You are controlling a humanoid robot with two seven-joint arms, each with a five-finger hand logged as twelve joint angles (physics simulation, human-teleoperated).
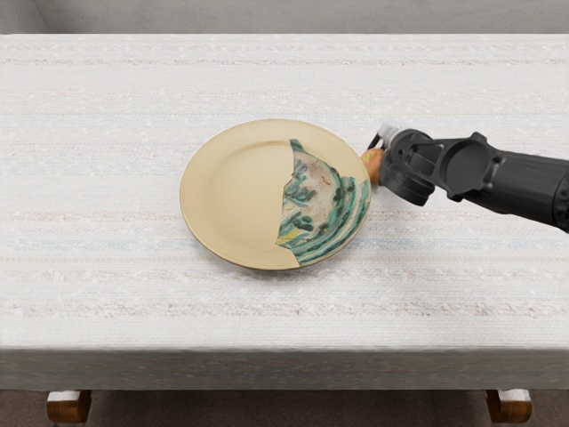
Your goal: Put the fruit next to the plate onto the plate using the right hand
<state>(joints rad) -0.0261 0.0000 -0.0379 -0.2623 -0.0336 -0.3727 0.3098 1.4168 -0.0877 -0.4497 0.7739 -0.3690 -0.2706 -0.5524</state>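
Only a small orange sliver of the fruit (374,164) is seen. The rest is hidden behind the right hand (404,167), so its shape, long axis and heading can't be made out. It's located on the counter (107,107), just beside the right rim of the plate (231,191), not on it. The hand is pressed up vs. the fruit's right side, the dark arm (507,178) being cut off at the pic's right edge. How far the hand is opened, and whether anything is held, can't be told.
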